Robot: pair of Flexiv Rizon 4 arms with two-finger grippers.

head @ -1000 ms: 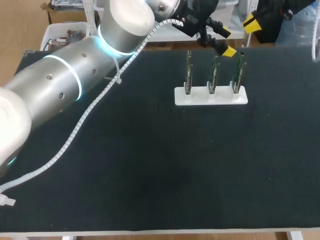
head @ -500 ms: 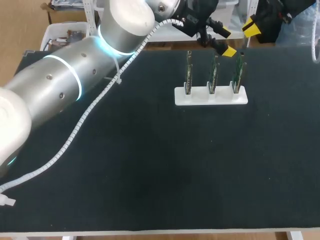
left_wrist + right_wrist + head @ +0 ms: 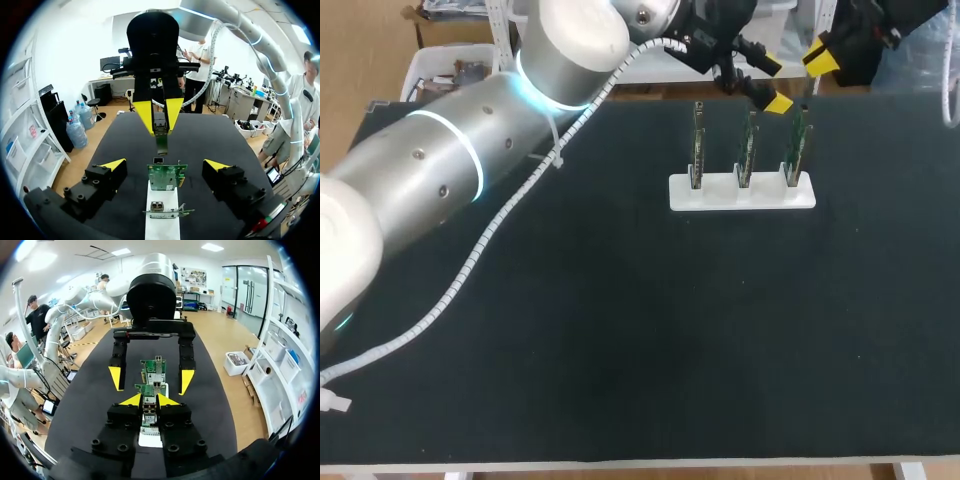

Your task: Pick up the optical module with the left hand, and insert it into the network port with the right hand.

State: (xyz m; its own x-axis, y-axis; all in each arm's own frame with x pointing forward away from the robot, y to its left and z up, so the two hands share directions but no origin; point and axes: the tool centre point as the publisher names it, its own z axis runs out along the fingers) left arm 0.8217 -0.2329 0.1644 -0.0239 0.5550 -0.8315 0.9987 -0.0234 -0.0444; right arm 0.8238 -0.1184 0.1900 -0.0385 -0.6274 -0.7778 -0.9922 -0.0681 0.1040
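Over the white stand (image 3: 720, 192) on the worktop (image 3: 620, 330), our right claw (image 3: 150, 400) is pinched tight on the optical module (image 3: 161, 134). It holds the module pointing down, just above the network port (image 3: 158, 160) of the end card (image 3: 166, 177) in the stand. Our left claw (image 3: 165, 165) straddles that same end of the stand, fingers spread wide, gripping nothing. The module looks light, rigid and slick-sided. We judge its metal body the place to hold, clear of the connector end. The upright card may flex if pressed askew.
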